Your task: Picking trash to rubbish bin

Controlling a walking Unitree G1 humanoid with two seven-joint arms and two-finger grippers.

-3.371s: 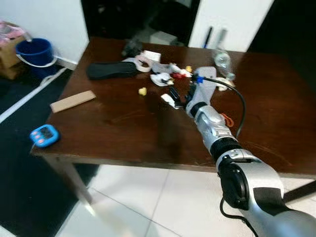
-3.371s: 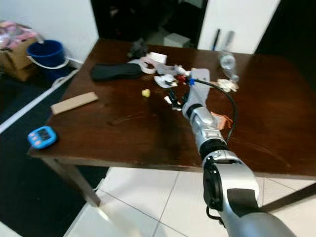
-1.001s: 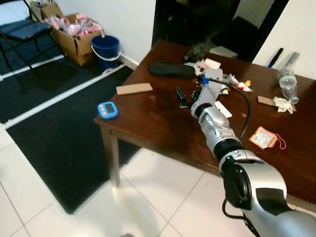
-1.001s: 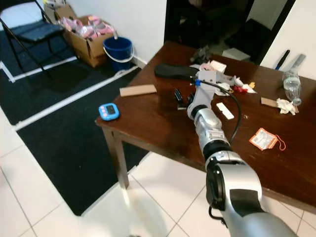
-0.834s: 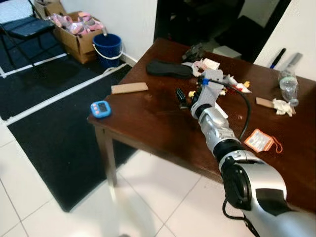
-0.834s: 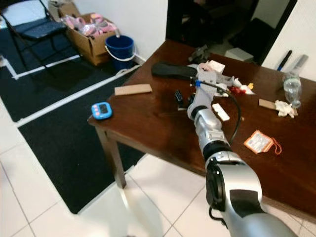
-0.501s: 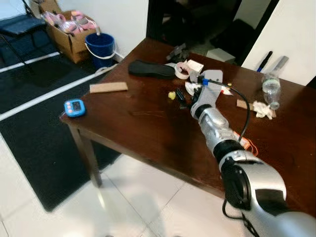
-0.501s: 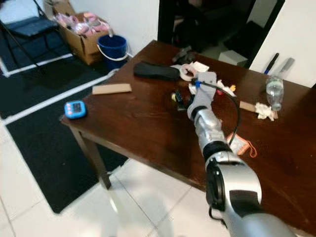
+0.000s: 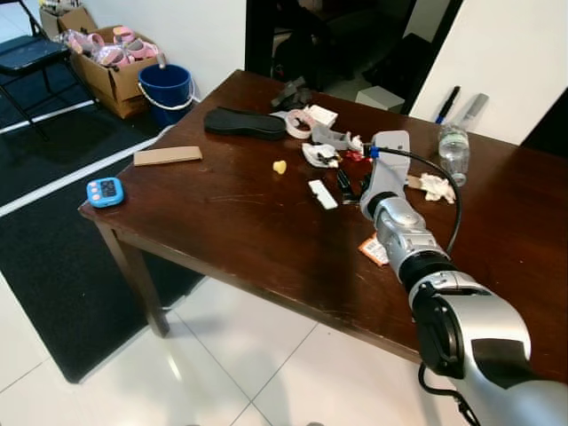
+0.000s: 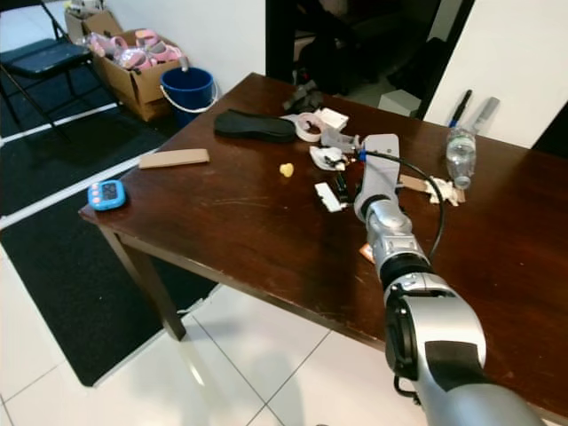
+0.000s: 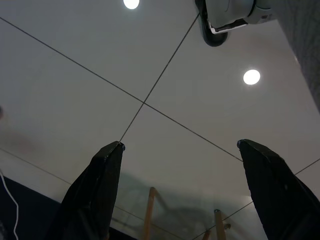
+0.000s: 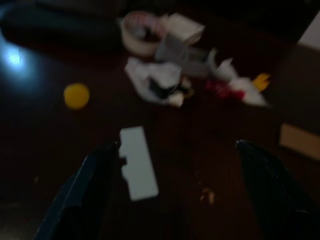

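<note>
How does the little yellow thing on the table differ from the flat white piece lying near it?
The yellow piece is a small rounded lump; the white piece is a flat, longer strip. Yellow lies nearer the black insole, white nearer the right gripper. Both rest loose on the brown table.

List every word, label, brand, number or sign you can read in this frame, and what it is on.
None can be read.
Blue digital timer at the table's corner: display too small to read.
Orange and white packet beside the right arm: print too small.
Clear plastic bottle: no label can be made out.
White flat strip ahead of the open right gripper: blurred, no markings seen.
</note>
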